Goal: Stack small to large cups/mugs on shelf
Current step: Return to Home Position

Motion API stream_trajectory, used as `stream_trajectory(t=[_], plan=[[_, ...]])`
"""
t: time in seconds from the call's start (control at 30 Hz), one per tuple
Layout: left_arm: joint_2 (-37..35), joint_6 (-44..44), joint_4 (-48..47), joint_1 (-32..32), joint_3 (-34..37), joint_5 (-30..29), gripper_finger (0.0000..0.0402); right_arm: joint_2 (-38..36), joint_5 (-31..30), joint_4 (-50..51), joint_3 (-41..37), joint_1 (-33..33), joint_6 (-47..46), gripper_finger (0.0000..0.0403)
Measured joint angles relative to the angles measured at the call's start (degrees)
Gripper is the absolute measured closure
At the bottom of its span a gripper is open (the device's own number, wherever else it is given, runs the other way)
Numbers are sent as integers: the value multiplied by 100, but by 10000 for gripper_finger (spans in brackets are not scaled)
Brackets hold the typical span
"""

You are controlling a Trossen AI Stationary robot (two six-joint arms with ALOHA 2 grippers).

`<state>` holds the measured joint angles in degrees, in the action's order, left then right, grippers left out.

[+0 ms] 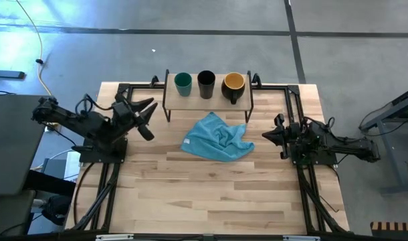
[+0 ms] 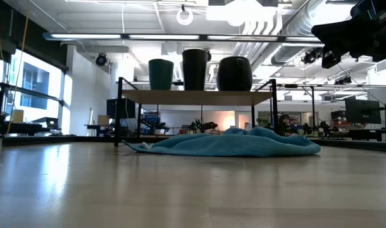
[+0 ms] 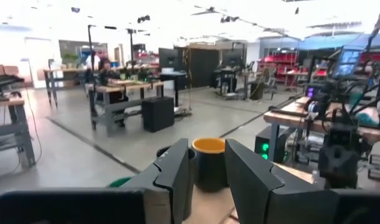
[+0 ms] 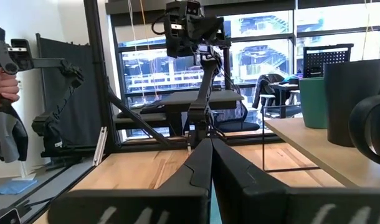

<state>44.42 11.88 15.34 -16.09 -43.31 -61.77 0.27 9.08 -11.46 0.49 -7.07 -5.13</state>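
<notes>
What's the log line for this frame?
shelf: teal cup, black cup, mug in row | blue cloth: on table | left gripper: open, empty, beside shelf | right gripper: shut, empty, right of cloth

A blue cloth (image 1: 217, 138) lay on the table (image 1: 211, 194) between the jaws of the left gripper (image 1: 150, 120) and right gripper (image 1: 264, 136); the shelf (image 1: 217, 102) bore a teal cup (image 1: 183, 83), black cup (image 1: 206, 82) and mug (image 1: 233, 86).

Pale planked wood on the table (image 1: 211, 194), smooth with a soft sheen. At twelve o'clock, the shelf (image 1: 207, 102): light-wood board on thin black metal legs. In the centre, the blue cloth (image 1: 217, 139), soft and rumpled. The left tool (image 3: 205, 144) looks matt, dark plastic. The mug (image 1: 233, 86) shows a faint sheen.
</notes>
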Motion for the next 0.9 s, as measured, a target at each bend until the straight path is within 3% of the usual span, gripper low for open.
stream_trajectory(t=[0.2,0.53,0.9], plan=[[-225,468,236,220,0,313,305,0,-146,-2,-2,0,2,402],[-212,-154,181,1878,0,2426,305,0,-279,-2,-2,0,-34,402],[-545,-919,-1039,2133,104,2637,305,0,-274,0,-2,0,-88,402]])
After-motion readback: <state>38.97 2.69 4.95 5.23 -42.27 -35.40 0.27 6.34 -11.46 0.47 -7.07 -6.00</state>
